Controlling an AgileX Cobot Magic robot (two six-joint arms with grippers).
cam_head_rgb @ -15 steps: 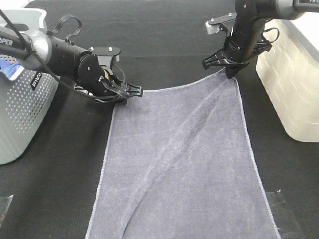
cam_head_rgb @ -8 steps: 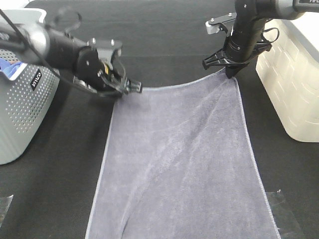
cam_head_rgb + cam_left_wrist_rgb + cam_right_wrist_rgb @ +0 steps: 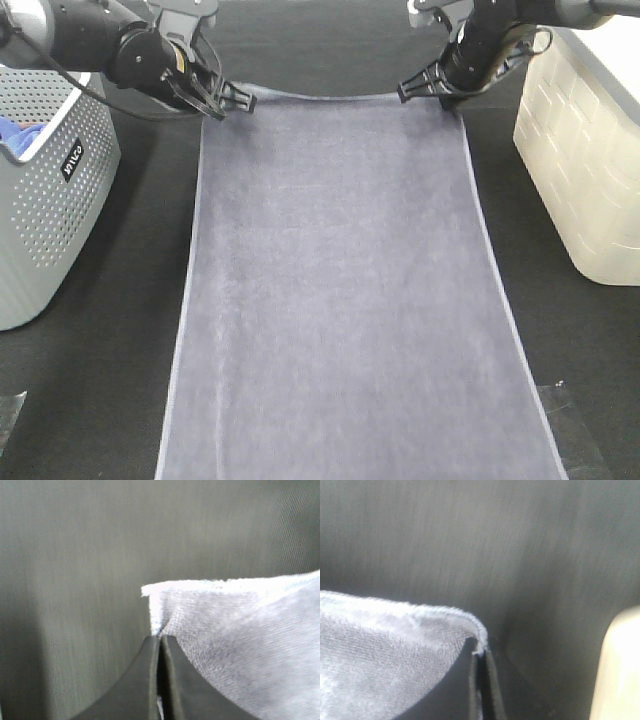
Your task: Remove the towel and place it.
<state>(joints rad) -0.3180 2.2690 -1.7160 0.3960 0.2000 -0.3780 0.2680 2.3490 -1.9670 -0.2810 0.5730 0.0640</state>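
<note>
The grey-lavender towel [image 3: 335,290] lies stretched flat and long on the black table, running off the near edge of the exterior high view. My left gripper [image 3: 228,100] is shut on its far left corner. My right gripper [image 3: 440,95] is shut on its far right corner. The left wrist view shows the closed fingers [image 3: 150,680] pinching the towel corner [image 3: 210,625]. The right wrist view shows the closed fingers [image 3: 481,690] pinching the other corner [image 3: 395,655].
A grey perforated basket [image 3: 45,200] with a bright blue cloth [image 3: 20,135] inside stands at the left. A cream bin [image 3: 585,150] stands at the right, also in the right wrist view [image 3: 617,670]. The black tabletop [image 3: 110,380] borders the towel.
Both grippers have moved toward the far side of the table, pulling the towel with them. The diagonal fold has gone and the towel now lies flat and straight.
</note>
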